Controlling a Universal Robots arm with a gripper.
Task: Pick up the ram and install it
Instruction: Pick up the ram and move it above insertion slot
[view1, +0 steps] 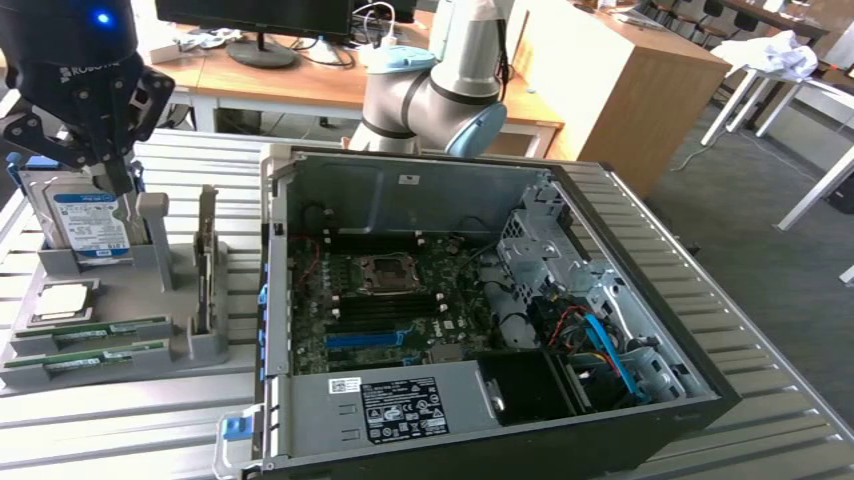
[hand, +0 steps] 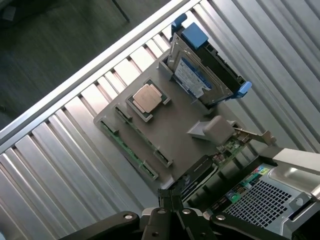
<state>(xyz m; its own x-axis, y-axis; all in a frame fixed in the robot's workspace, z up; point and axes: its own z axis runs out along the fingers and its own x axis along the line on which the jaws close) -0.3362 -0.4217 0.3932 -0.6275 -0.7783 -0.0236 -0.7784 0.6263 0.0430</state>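
Slatted metal table (view1: 200, 425), open PC case (view1: 400, 190) in the middle, grey parts tray (view1: 167, 300) on the exterior view's left. Gripper (view1: 118, 178) hangs over the tray's far end by the hard drive (view1: 83, 225), jaws pinched fully together, nothing in them. Ram (view1: 91, 333) sits in the tray's near slot, apart from the gripper.

My counter (view1: 120, 430) was a pale metal top, ribbed with long slats. Behind it stood a wooden desk (view1: 267, 85) carrying a dark monitor (view1: 254, 12) on a round foot. At the exterior view's right a light wooden cabinet (view1: 627, 70) stood on grey floor (view1: 787, 270), with a crumpled white bundle (view1: 785, 55) on white legs beyond. The light was bright and even.
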